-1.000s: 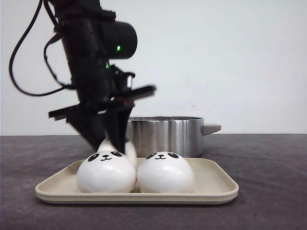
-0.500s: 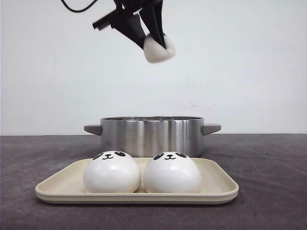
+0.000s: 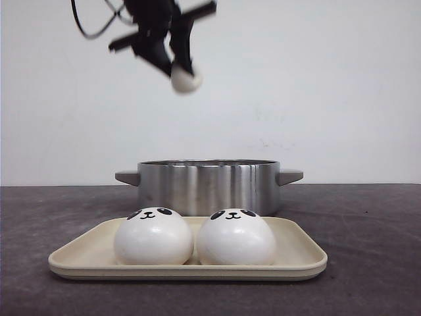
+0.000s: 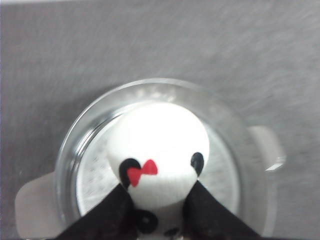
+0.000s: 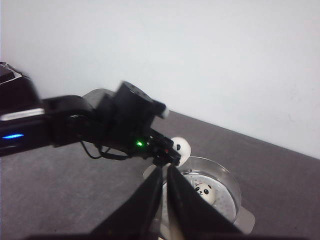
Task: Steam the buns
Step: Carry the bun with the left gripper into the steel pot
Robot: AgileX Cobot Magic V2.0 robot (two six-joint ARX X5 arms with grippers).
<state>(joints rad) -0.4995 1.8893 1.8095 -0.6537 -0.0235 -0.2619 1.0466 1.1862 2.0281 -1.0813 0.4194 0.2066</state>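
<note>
High over the steel pot [image 3: 207, 186], my left gripper [image 3: 179, 71] is shut on a white panda bun [image 3: 186, 80]. In the left wrist view the black fingers [image 4: 107, 217] squeeze this bun [image 4: 157, 145] on both sides; it has black ears and a red bow, and the pot's rim [image 4: 70, 150] rings it from below. Another bun [image 5: 204, 191] lies inside the pot [image 5: 222, 172], under the held bun [image 5: 180, 149]. Two more buns [image 3: 153, 236] [image 3: 235, 236] sit side by side on the beige tray [image 3: 293, 262]. My right gripper [image 5: 165, 172] is shut and empty, well above the pot.
The pot stands just behind the tray, its handles [image 3: 289, 176] sticking out left and right. Dark grey tabletop [image 3: 368, 250] runs around both. A white wall is behind. The left arm [image 5: 90, 122] reaches across in front of my right wrist camera.
My left gripper lifted a bun off the tray, rose high, then moved left and farther back over the pot. The two buns on the tray shifted slightly right as it left.
</note>
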